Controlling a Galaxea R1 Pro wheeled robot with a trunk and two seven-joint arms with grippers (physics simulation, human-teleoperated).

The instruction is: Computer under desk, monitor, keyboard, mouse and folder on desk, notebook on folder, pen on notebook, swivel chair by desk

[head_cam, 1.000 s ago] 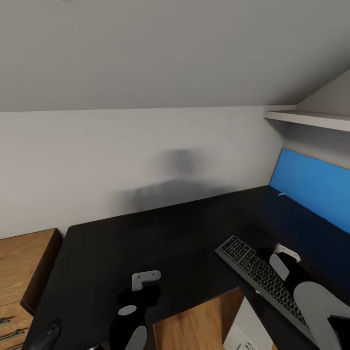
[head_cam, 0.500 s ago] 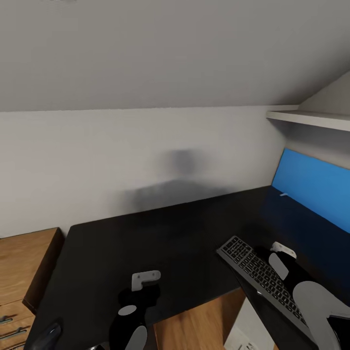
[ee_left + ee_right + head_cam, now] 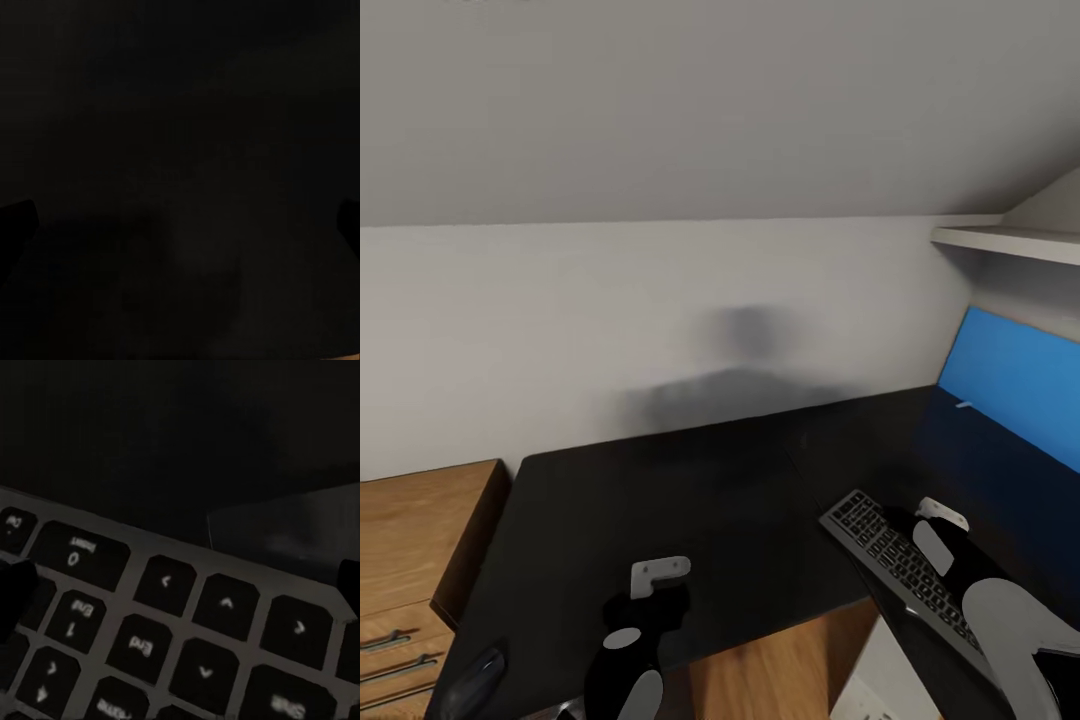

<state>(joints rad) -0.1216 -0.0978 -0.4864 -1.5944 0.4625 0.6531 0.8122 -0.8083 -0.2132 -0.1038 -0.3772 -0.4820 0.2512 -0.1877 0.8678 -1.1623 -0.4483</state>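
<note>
The right gripper (image 3: pixel 935 520) grips the keyboard (image 3: pixel 900 570) by its number-key end above the desk (image 3: pixel 660 520) — best lowered flat and level before letting go — while the left gripper's (image 3: pixel 657 577) opening cannot be told.

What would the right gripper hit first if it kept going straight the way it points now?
Most likely the keyboard: the right wrist view looks straight onto its arrow and number keys, close up. The black desk lies just beyond. Exact clearance is unclear.
</note>
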